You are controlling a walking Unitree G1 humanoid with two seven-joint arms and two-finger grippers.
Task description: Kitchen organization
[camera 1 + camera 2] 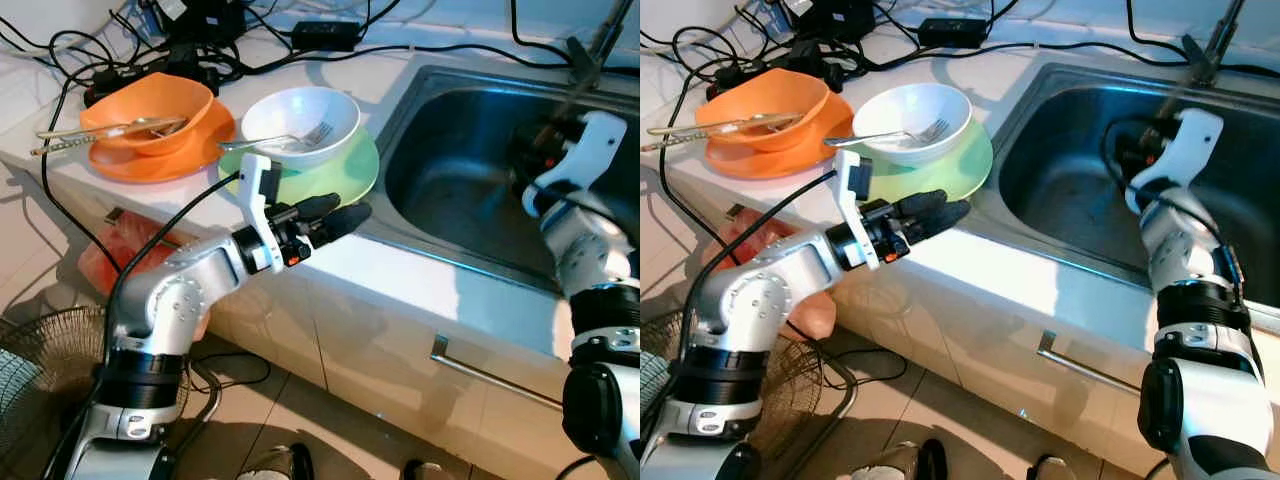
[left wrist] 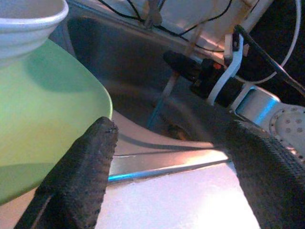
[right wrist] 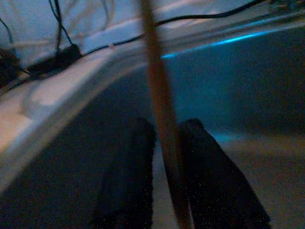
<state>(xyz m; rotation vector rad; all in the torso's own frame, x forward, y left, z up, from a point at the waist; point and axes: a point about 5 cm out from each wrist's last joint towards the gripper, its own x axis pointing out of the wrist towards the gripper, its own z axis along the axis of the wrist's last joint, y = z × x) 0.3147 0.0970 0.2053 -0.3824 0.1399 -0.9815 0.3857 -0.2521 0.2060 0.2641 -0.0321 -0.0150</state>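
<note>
A white bowl (image 1: 305, 118) with a fork (image 1: 300, 138) in it sits on a green plate (image 1: 345, 170) on the counter beside the sink (image 1: 470, 130). My left gripper (image 1: 335, 215) hovers open at the counter's front edge, just off the green plate's rim (image 2: 57, 109); its fingers (image 2: 90, 162) stand wide apart with nothing between them. An orange bowl (image 1: 150, 110) holding chopsticks (image 1: 75, 135) and a spoon rests on an orange plate (image 1: 205, 145) further left. My right gripper (image 1: 1135, 140) is down inside the sink, shut on a thin brown chopstick (image 3: 157, 95) that slants up toward the back.
Black cables and a power adapter (image 1: 325, 35) lie tangled along the back of the counter. A drawer handle (image 1: 490, 375) juts from the cabinet front under the sink. A fan (image 1: 35, 350) stands on the floor at the left, and a red bag hangs from a handle on the cabinet front there.
</note>
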